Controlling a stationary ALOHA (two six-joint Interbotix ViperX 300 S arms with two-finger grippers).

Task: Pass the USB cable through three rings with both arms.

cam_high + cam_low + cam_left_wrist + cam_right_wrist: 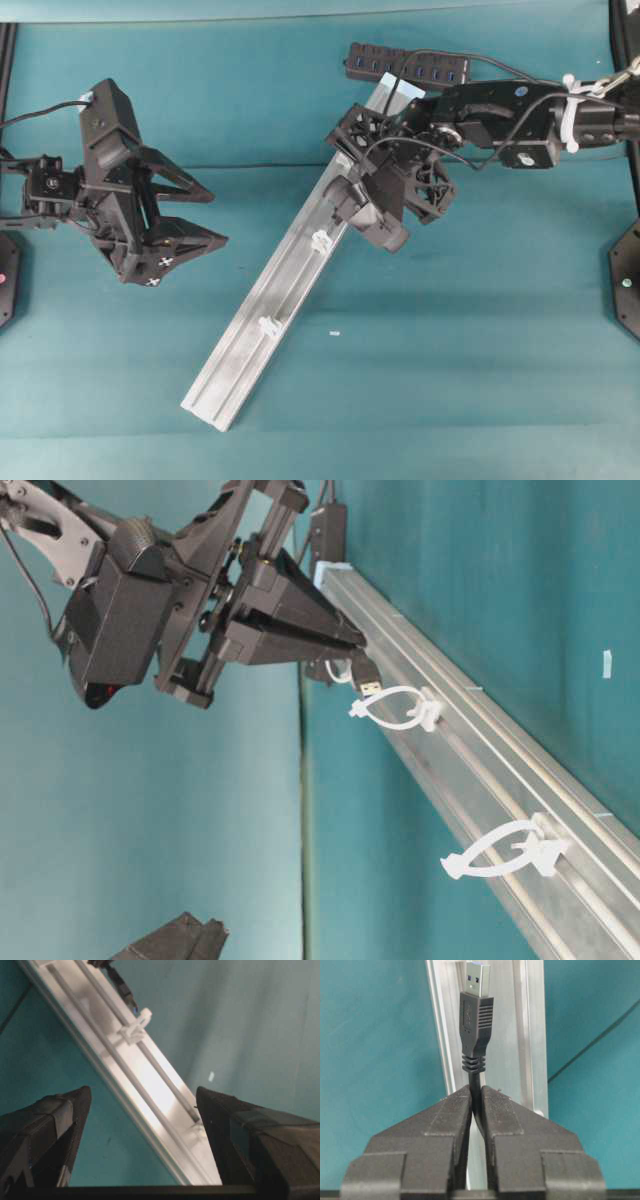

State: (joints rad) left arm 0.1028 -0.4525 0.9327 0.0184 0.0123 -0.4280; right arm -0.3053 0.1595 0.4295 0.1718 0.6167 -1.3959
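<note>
in the right wrist view, nearest the lens, the right gripper [476, 1096] has its two black fingers pinched together on the usb cable [476, 1015], gripping the cord just below the ribbed strain relief. the plug stands straight up from the fingertips, its metal tip pointing away from the camera along the silver rail [512, 1035], which runs up the frame over the teal table [375, 1035].

in the left wrist view, the left gripper [142, 1105] shows a black finger at each lower corner, set far apart with nothing between them but the rail and the table. further up the rail sits a white ring [136, 1030], and the plug's tip hangs just above it at the top edge.

in the table-level view, the right gripper holds the plug tip just beside the opening of the nearer-to-it ring; whether it touches cannot be told. a second ring [505, 852] sits lower on the rail, apart from the cable.

in the overhead view, the right arm [500, 115] reaches over the rail's upper part, covering that end. two rings show on the bare lower stretch. the left gripper hovers well to the left of the rail, jaws spread wide. a black usb hub [405, 65] lies beyond the rail's top end.
</note>
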